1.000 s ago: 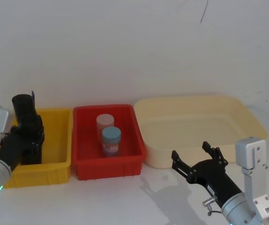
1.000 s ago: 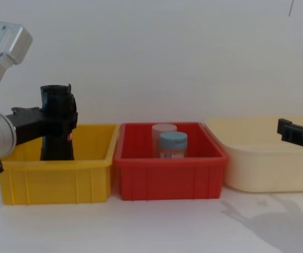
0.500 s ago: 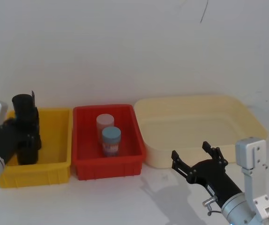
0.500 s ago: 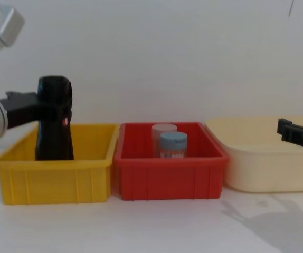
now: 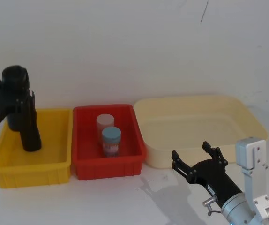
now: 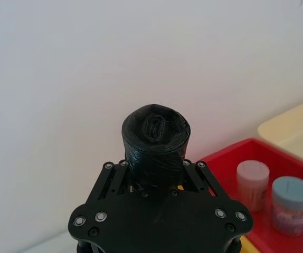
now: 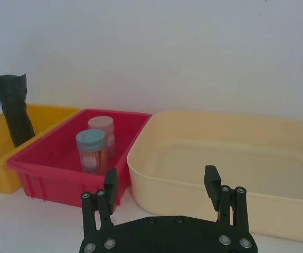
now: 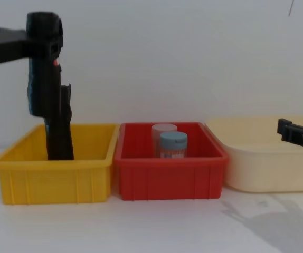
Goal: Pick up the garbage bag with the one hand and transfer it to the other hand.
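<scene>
— How did things stand on the left?

— The left gripper point(image 8: 38, 45) was clamped on the upper part of the garbage bag point(image 8: 45, 79), its fingers pressed against both sides. The bag hung upright over the yellow bin point(image 8: 51, 179). From the chest, its lower end sat at about rim height or just above. A second black roll point(image 8: 60, 137) leaned inside that bin, close by the held one; I could not tell whether they touched.

— So the pick-up was done?

— I judged so: the bag was gripped and raised. The carry across and the handover were both left to do.

— What lay in between?

— The red bin point(image 8: 170, 179) with two jars point(image 8: 172, 145) in it, then the cream tub point(image 8: 267, 168).

— And the receiving side?

— The right gripper point(image 5: 193, 152) hovered low over the table in front of the tub. Its jaws were spread wide with nothing between them, and it was well apart from the bag. It looked ready, but the arms would have to meet before a second grip and the left's release.
</scene>
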